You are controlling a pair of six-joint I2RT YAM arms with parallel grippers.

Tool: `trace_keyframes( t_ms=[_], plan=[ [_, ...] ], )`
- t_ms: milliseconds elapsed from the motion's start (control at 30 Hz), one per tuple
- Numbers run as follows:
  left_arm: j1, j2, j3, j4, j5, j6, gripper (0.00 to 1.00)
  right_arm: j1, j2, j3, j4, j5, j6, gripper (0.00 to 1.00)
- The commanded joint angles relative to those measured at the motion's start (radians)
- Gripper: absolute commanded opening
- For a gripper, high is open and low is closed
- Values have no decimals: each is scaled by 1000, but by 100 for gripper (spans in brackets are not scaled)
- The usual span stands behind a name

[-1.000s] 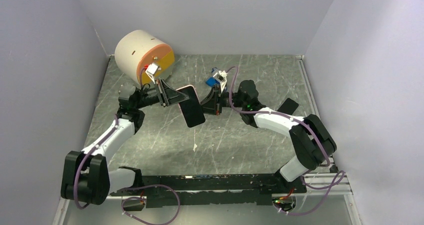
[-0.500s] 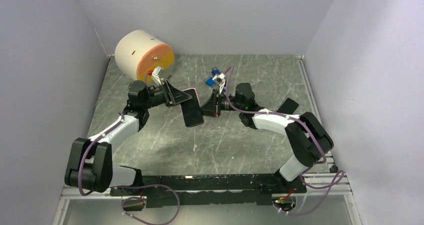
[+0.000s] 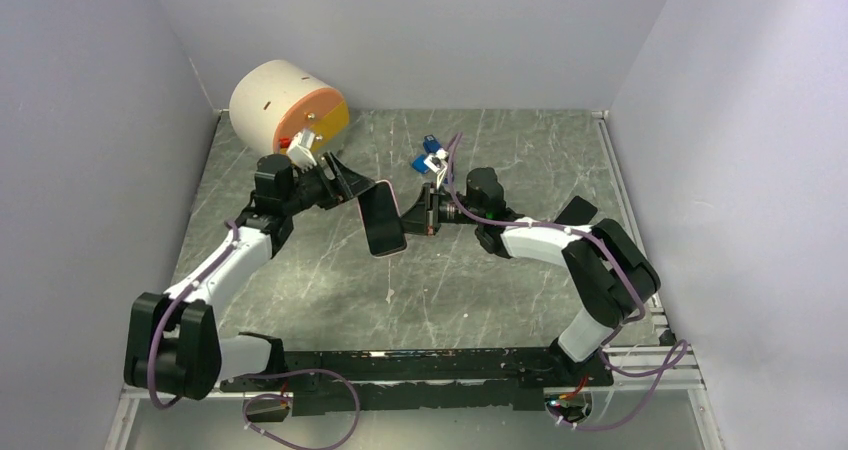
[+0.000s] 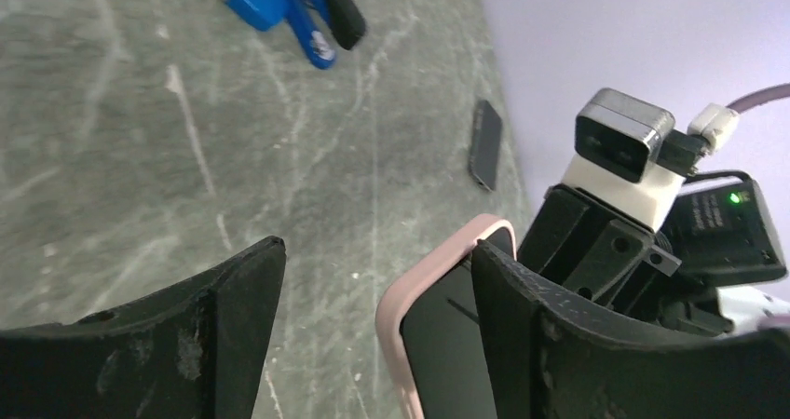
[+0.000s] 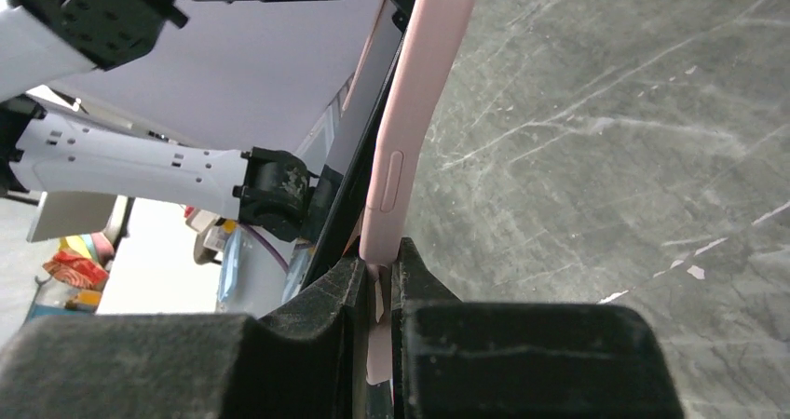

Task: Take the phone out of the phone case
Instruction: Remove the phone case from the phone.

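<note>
The phone, black-screened and inside a pink phone case, hangs tilted above the table between the two arms. My right gripper is shut on the case's edge. My left gripper stands open around the phone's upper end. In the left wrist view the phone case lies between the spread fingers, close against the right finger and well apart from the left finger. The phone's dark front faces the left wrist camera.
A white and orange cylinder lies at the back left. A blue clip sits on the grey marbled table behind the grippers. A small flat black piece lies at the right, near the wall.
My left gripper has opened and released its hold on the phone's end. The right gripper has stayed shut on the case and carried the phone slightly down.
</note>
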State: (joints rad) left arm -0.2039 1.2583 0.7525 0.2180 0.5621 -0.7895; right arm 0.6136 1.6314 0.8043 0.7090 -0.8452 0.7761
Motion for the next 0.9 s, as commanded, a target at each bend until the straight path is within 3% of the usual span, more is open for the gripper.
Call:
trace_keyframes(
  t_ms=[0, 233, 400, 567, 667, 867],
  plan=[
    [-18, -86, 55, -176, -183, 150, 79, -17, -4, 11, 103, 41, 63, 0],
    [-154, -202, 72, -298, -392, 343, 88, -30, 6, 15, 41, 102, 104, 0],
    [-355, -258, 61, -298, -555, 546, 88, -33, 27, 28, -1, 124, 156, 0],
    [-596, -242, 61, -322, -804, 746, 89, -42, 9, 44, -101, 138, 143, 0],
    [-681, -225, 63, -333, -917, 839, 89, -46, -19, 37, -141, 166, 123, 0],
    [-787, -255, 11, -260, -983, 999, 89, -51, -52, 36, -180, 173, 108, 0]
  ],
)
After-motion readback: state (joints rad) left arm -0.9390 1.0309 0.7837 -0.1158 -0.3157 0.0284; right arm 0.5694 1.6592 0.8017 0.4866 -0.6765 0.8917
